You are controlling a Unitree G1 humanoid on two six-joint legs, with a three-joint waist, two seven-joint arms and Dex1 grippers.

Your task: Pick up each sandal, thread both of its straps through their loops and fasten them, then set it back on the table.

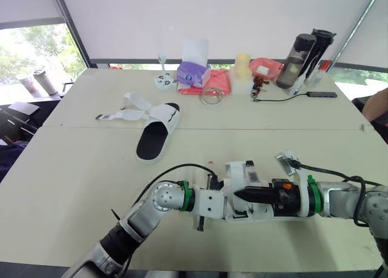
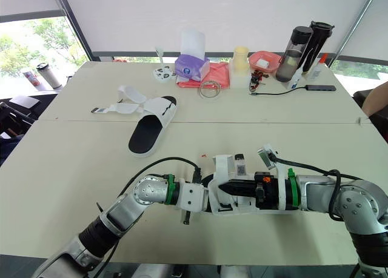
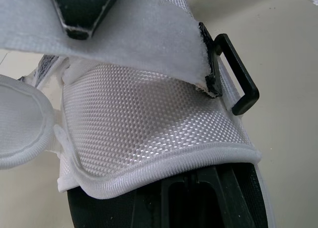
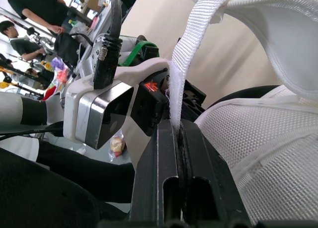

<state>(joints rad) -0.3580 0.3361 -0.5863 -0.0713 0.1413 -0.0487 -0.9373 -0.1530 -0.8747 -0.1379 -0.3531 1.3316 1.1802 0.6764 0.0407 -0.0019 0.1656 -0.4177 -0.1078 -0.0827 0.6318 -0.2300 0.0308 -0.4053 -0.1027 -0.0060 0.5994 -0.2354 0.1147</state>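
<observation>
step: threading a strap [image 4: 181, 74] on the sandal [image 3: 149, 123], held at the near table [image 1: 73, 181] edge
right gripper [image 4: 176, 131]: pinching strap end
left gripper [image 3: 213, 173]: apparently clamped on sandal
next: line strap up, feed through black loop [image 3: 238, 74]
other sandal [image 1: 156, 132]: mid-table, unfastened

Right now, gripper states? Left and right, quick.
Left gripper: cannot be told.
Right gripper: closed, pinching the white strap of the sandal.

Held sandal [image 3: 149, 123] largely hidden, person's arm [image 1: 377, 105] cropped at edge
</observation>
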